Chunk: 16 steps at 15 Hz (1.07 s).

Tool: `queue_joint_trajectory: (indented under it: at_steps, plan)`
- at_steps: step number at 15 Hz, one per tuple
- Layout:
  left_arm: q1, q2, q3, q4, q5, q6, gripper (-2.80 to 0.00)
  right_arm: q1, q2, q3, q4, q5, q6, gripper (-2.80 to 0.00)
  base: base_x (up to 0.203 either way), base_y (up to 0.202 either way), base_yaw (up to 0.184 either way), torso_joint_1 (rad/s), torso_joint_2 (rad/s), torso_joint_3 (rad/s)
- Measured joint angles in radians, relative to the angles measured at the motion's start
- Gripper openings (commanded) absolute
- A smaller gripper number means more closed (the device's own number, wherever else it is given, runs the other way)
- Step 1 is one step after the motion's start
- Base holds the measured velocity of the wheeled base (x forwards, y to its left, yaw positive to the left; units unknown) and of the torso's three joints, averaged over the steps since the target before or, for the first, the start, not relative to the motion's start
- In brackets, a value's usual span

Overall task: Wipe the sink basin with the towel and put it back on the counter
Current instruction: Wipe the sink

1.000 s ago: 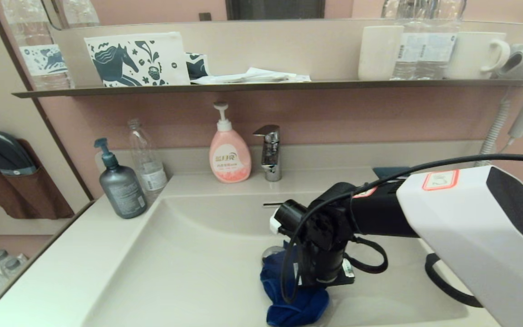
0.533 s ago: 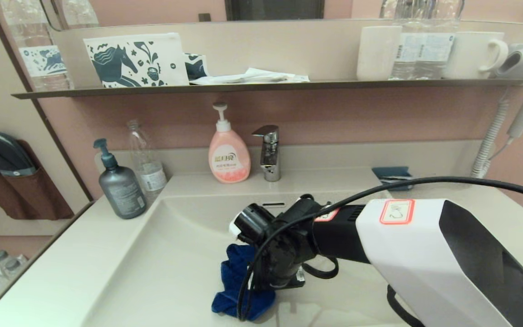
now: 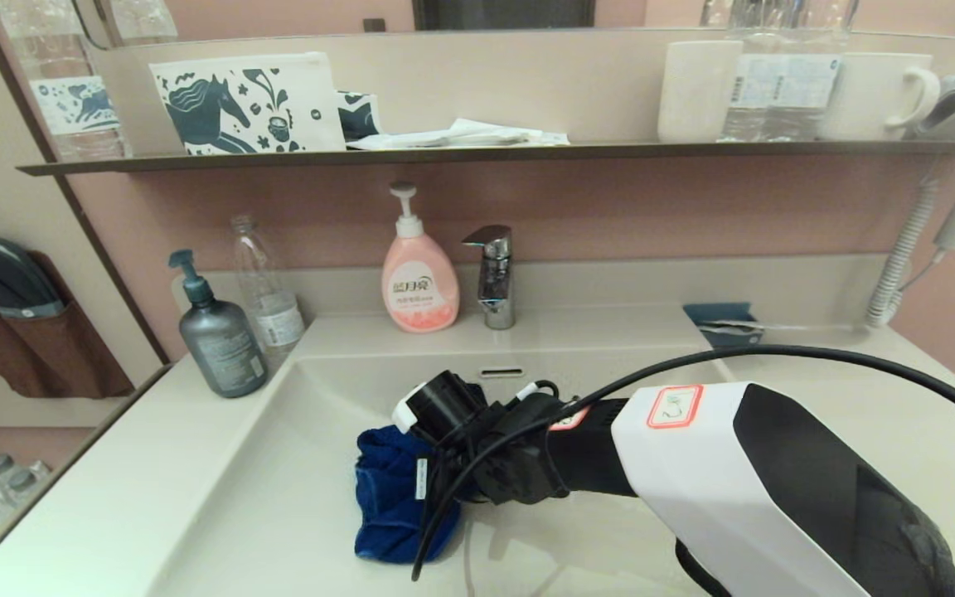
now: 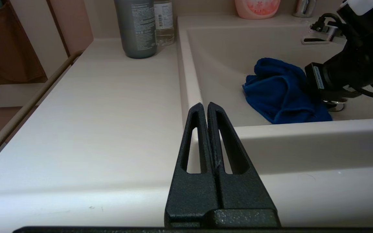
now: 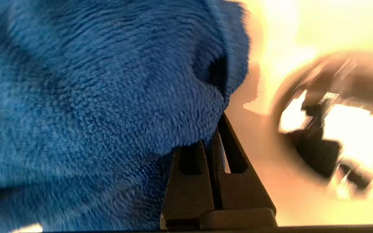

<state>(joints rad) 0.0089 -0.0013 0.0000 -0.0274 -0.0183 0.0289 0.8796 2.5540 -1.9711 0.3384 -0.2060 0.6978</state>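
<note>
The dark blue towel lies bunched on the floor of the cream-white sink basin, left of the middle. My right gripper is shut on the towel, with its fingertips buried in the cloth. In the head view the right wrist covers the jaws and the drain. The left wrist view shows the towel beside the chrome drain plug. My left gripper is shut and empty, low over the counter at the basin's front left corner. It is out of the head view.
A faucet and a pink soap bottle stand behind the basin, above the overflow slot. A grey pump bottle and a clear bottle stand at the back left. A teal tray sits back right, under the dark shelf.
My right gripper has dragged the towel leftward across the basin floor, from beside the drain at the right toward the left of the middle. The wrist has turned to lie flatter.
</note>
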Motion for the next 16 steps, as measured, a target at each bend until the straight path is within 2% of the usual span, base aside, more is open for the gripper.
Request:
queue_joint_trajectory:
  at_steps: [4,7,11,14,16]
  plan:
    - [0.0,0.0,0.0,0.0,0.0,0.0,-2.8,-0.063,-0.009,0.002,-0.018,-0.114,-0.046,-2.8,0.0,0.0,0.0,0.0,0.0,0.0]
    - [0.0,0.0,0.0,0.0,0.0,0.0,-2.8,-0.106,-0.046,0.044,-0.009,-0.166,-0.065,-2.8,0.0,0.0,0.0,0.0,0.0,0.0]
    - [0.0,0.0,0.0,0.0,0.0,0.0,-2.8,-0.182,-0.119,0.165,-0.005,-0.249,-0.093,-2.8,0.0,0.0,0.0,0.0,0.0,0.0]
    - [0.0,0.0,0.0,0.0,0.0,0.0,-2.8,-0.236,-0.209,0.289,0.003,-0.279,-0.123,-2.8,0.0,0.0,0.0,0.0,0.0,0.0]
    - [0.0,0.0,0.0,0.0,-0.001,0.0,-2.8,-0.263,-0.277,0.363,0.078,-0.326,-0.136,-2.8,0.0,0.0,0.0,0.0,0.0,0.0]
